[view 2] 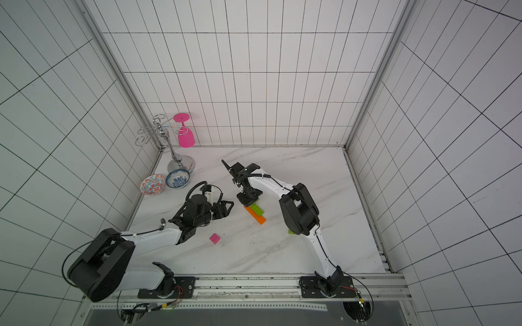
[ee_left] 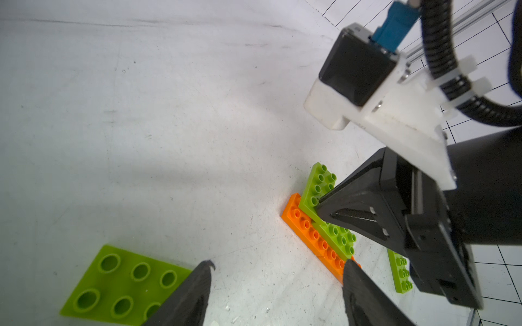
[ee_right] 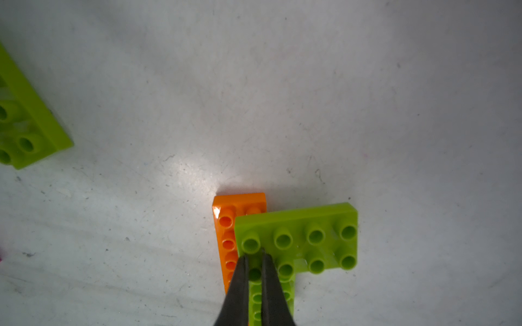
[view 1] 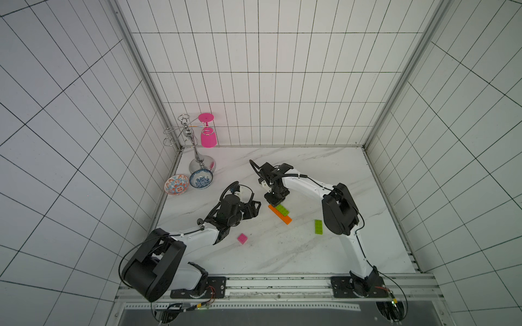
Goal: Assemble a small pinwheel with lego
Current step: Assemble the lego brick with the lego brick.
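**Right pincer pressing a cross blade onto the handle stack**

The right pincer point(ee_right: 254, 255) is closed to a slit and grips nothing. Its tips rest on the studs of the upper green brick point(ee_right: 310, 237). Closed tips probably serve as a narrow pressing tool that seats the brick without covering the studs beside it.

The upper green brick lies crosswise over the lower green brick point(ee_left: 340, 238), which runs lengthwise along the orange bar point(ee_right: 226, 223). Together these form the pinwheel point(view 1: 279, 212) as built so far. It sits near the centre of the worktop point(view 1: 282, 254), directly under the right pincer.

The left pincer point(ee_left: 279, 264) is roughly half open and empty. In both top views it stands at 9 o'clock of the stack, near it but not touching. It is probably waiting there to brace the bar against sliding.

In a top view, a loose green brick point(view 1: 318, 226) lies at 4 o'clock of the stack and the pink square brick point(view 1: 242, 238) at 8 o'clock, both apart from it. The left wrist view shows a further green brick point(ee_left: 124, 285) just beside one left finger. Two blades and the hub are not yet fitted.

The goblet rack point(view 1: 195, 152) and two bowls point(view 1: 176, 184) stand at 10 o'clock, well apart from the work.
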Controlling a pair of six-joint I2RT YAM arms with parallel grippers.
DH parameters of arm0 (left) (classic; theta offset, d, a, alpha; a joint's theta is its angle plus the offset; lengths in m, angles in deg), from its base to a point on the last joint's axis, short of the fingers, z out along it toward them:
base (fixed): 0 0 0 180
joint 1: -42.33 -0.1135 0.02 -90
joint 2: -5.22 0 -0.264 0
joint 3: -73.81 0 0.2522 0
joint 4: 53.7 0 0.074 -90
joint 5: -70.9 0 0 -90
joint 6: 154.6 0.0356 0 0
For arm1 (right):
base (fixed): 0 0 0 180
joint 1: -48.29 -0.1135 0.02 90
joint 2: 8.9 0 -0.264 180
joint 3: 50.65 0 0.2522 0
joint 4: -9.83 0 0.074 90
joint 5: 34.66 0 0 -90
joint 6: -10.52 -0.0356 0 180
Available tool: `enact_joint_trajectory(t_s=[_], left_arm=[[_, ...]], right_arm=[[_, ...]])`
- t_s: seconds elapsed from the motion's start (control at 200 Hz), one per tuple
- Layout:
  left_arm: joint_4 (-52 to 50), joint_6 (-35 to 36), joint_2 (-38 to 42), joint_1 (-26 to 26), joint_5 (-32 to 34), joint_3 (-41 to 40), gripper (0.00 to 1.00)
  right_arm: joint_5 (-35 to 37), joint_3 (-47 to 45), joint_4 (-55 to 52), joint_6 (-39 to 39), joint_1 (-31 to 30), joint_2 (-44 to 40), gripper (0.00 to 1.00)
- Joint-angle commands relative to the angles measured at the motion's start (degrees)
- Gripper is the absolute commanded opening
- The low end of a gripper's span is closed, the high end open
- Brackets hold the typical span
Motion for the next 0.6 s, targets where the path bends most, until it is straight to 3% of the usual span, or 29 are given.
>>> enact_joint_trajectory(t_s=[0.0, 0.37, 0.595], left_arm=[[-0.22, 0.48, 1.00, 0.01, 0.93, -0.38, 0.75], [-0.92, 0.64, 1.37, -0.49, 0.91, -0.14, 0.75], [-1.13, 0.75, 1.42, -0.44, 0.51, 0.03, 0.75]], right_arm=[[0.88, 2.27, -2.13, 0.60, 0.15, 3.03, 0.06], [0.61, 3.43, -2.14, 0.43, 0.11, 3.56, 0.06], [4.29, 1.10, -2.28, 0.08, -0.62, 2.65, 0.06]])
